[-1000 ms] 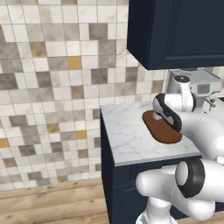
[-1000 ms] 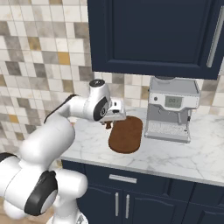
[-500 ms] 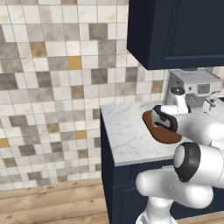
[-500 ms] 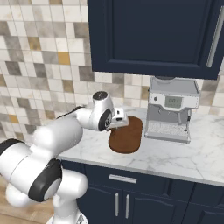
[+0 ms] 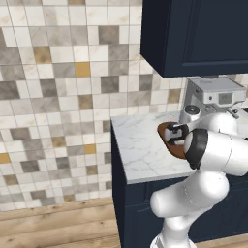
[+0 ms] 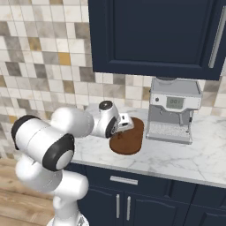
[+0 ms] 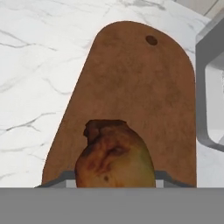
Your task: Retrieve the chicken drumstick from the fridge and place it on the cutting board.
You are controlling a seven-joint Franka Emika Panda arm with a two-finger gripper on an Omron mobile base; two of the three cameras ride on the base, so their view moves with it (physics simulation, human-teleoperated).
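Chicken drumstick sat low in the hand view, pinched in the hand above the cutting board on the table. It looked light, lumpy, probably slippery; the thick middle seemed safest.

Grey coffee machine upright on white marble counter, back against the tiled wall. Navy upper cupboard directly above it. Navy lower cabinets under the counter. Wood floor to the left.
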